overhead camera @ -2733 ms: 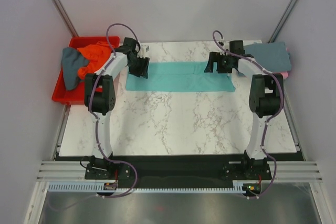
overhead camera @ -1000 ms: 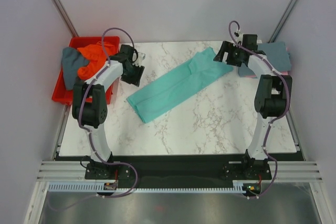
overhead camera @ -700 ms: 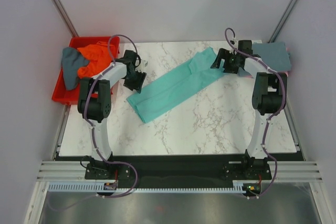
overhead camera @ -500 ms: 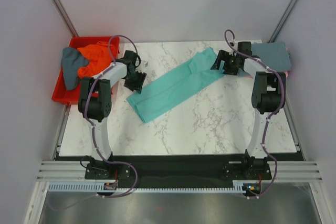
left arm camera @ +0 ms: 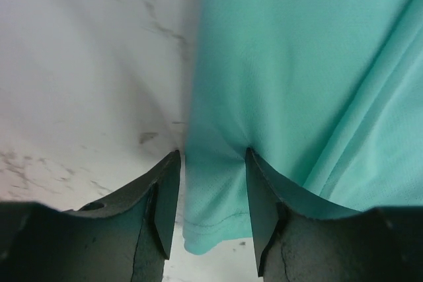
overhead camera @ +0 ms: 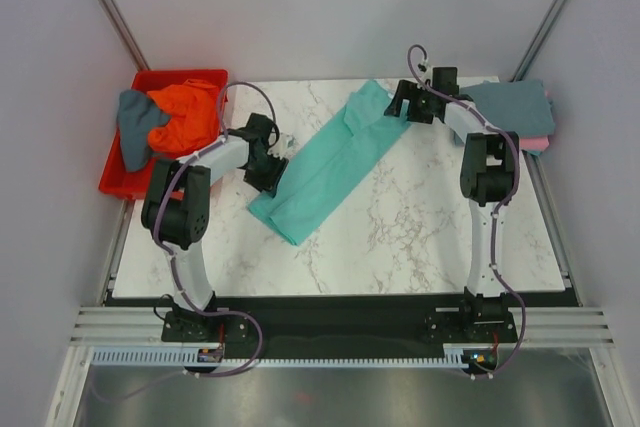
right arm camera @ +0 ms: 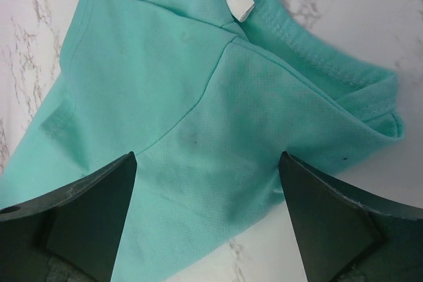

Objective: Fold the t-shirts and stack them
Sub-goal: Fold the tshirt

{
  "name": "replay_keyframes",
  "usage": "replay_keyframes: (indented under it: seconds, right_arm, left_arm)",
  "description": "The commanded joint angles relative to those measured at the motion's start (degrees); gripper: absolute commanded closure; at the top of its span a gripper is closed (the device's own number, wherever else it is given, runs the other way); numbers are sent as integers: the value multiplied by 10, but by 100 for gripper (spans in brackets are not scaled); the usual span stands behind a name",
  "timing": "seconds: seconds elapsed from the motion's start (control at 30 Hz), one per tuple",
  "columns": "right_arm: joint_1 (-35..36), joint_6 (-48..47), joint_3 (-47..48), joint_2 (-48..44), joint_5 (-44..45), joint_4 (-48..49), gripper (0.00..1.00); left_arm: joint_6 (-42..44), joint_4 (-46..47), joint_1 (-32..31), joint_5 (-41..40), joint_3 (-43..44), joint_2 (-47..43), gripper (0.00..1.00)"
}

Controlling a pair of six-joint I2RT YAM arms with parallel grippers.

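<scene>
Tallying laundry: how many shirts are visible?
5: teal shirt on the table; orange shirt and dark grey shirt in the red bin; folded blue-grey shirt atop pink shirt, far right. More may be hidden.

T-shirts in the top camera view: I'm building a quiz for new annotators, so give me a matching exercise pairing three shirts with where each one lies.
Shirts:
1. teal t-shirt
2. orange t-shirt
3. pink t-shirt

Places:
A. in the red bin
B. under a folded grey-blue t-shirt at the far right corner
C. laid out slantwise on the marble table

Pairs: 1-C; 2-A; 3-B
</scene>
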Motion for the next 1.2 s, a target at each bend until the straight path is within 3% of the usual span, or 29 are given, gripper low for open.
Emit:
replay_keyframes:
  seconds: [0.0, 0.4, 0.8, 1.17]
  right_arm:
    - [25, 12, 33, 36, 1, -3, 2]
    - [45, 37, 70, 62, -11, 25, 2]
    - [62, 72, 122, 99, -27, 64, 2]
    - [68, 101, 173, 138, -35, 108, 2]
  left_arm:
    - [-2, -48, -57, 38, -50, -29, 50]
    - [-2, -48, -177, 38, -81, -78, 50]
    - [-2, -48, -286, 38, -19, -37, 50]
    - [21, -77, -315, 10, 31, -9, 53]
